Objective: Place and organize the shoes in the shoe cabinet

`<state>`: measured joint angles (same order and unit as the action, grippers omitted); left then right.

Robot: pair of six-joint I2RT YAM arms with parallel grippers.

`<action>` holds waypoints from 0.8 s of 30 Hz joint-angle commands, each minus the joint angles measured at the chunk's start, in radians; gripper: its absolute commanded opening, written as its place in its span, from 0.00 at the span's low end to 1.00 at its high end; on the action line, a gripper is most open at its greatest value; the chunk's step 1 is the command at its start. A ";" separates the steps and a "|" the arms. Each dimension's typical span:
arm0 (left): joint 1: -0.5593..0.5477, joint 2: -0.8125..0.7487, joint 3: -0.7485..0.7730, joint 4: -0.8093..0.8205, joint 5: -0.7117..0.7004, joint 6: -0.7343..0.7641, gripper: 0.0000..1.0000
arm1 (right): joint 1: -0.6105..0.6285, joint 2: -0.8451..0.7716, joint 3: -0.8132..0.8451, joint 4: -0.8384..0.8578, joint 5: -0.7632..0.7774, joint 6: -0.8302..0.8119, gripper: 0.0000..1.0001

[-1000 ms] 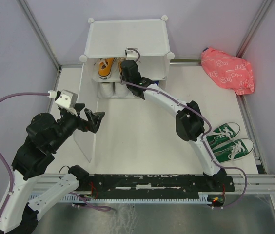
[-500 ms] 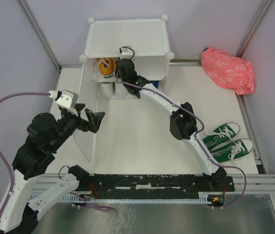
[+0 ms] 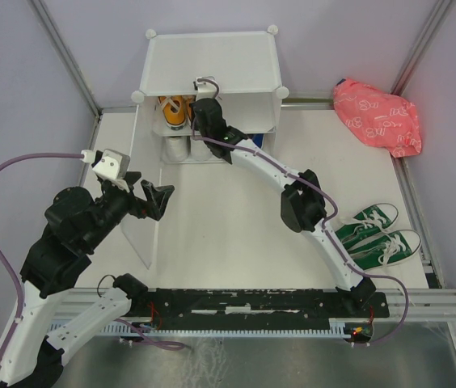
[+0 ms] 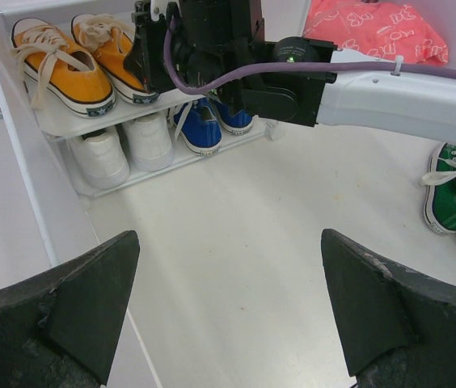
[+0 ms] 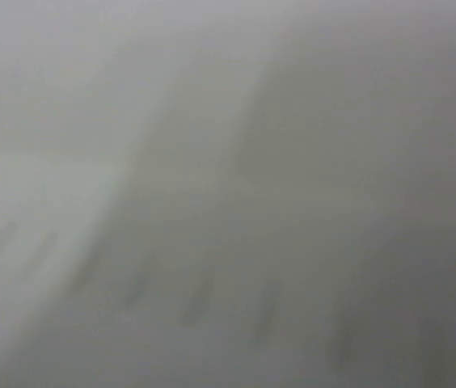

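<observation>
Two risks stand out, one at each arm. Near the left edge of the bench the left gripper [image 3: 152, 199] hangs with its black fingers [image 4: 58, 311] spread wide and nothing between them, just beside the swung-out hinged translucent front panel [image 3: 142, 222] of the large white plastic-panel shoe cabinet [image 3: 212, 61], which stands at the far edge. A careless sweep here could knock that panel shut against the other arm. Inside, the orange canvas sneakers [image 4: 74, 61] sit on the upper shelf, with the white sneakers [image 4: 123, 149] and the blue sneakers [image 4: 212, 125] side by side below. The right gripper [image 3: 204, 111] reaches into the upper compartment just right of the orange pair. Its wrist view is a grey blur, so I cannot tell how its jaws stand. In such blind, tight quarters it could drag an orange shoe askew or catch the shelf edge, and its purple cable [image 3: 204, 82] may snag the cabinet top. The green sneakers [image 3: 377, 234] wait near the right edge, not yet shelved, well apart from the pink patterned bag [image 3: 377, 115] at the far right corner.
</observation>
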<state>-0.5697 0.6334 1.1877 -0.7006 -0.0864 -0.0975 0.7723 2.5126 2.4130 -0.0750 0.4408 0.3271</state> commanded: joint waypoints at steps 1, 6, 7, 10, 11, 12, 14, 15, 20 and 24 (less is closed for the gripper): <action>0.002 0.001 0.006 0.040 -0.002 0.027 0.99 | 0.007 0.041 0.032 0.055 -0.019 -0.104 0.09; 0.002 0.006 0.009 0.041 -0.003 0.028 0.99 | 0.002 0.049 0.008 0.118 -0.019 -0.151 0.22; 0.002 0.006 0.010 0.041 -0.003 0.028 0.99 | 0.001 0.049 -0.001 0.138 -0.017 -0.157 0.22; 0.002 0.007 0.007 0.040 -0.006 0.029 0.99 | 0.000 0.075 -0.013 0.202 -0.017 -0.174 0.24; 0.001 0.007 0.005 0.040 -0.006 0.028 0.99 | 0.001 0.086 -0.010 0.215 -0.020 -0.179 0.26; 0.001 0.008 0.004 0.041 -0.006 0.027 0.99 | 0.001 0.095 -0.004 0.222 -0.022 -0.183 0.29; 0.001 0.009 0.001 0.040 -0.006 0.027 0.99 | 0.001 0.096 -0.002 0.216 -0.022 -0.181 0.38; 0.002 0.009 0.001 0.041 -0.006 0.027 0.99 | 0.002 0.084 -0.019 0.218 -0.023 -0.178 0.44; 0.002 0.016 0.005 0.040 -0.006 0.025 0.99 | 0.023 -0.073 -0.240 0.289 0.021 -0.179 0.72; 0.002 0.016 0.009 0.039 -0.017 0.024 0.99 | 0.059 -0.249 -0.451 0.325 0.092 -0.193 0.84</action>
<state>-0.5697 0.6437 1.1877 -0.7010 -0.0875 -0.0975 0.7963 2.4256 2.1136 0.2253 0.4709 0.1337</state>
